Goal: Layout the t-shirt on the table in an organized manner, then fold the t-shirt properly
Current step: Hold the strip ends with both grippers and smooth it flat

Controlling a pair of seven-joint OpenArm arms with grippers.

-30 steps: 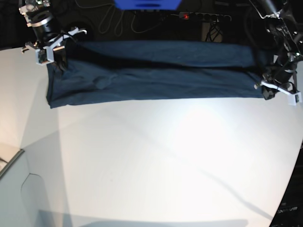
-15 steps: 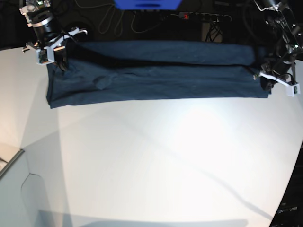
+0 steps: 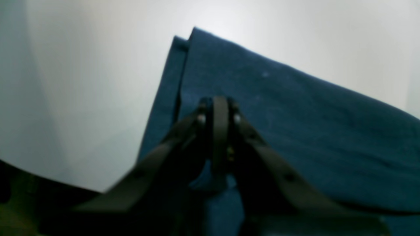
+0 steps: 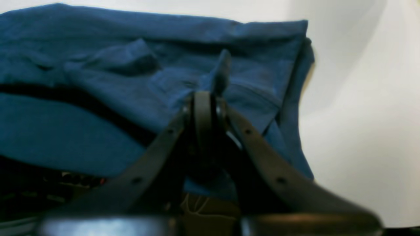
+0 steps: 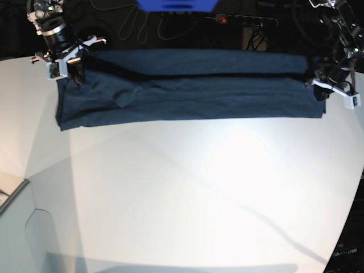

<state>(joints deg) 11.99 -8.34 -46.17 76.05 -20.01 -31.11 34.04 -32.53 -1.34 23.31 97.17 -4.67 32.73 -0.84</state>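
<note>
White table (image 5: 187,187), lit at centre; shirt (image 5: 187,94) stretched as long band along far edge. Right gripper (image 5: 63,63) clenched on 1 end, cloth tuft pinched between jaws. Left gripper (image 5: 335,94) clenched on other end. Held taut at both ends, likely to square layers before next fold.

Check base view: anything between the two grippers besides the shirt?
No. Only the t-shirt spans from right gripper to left gripper, stretched along the table far edge.
</note>
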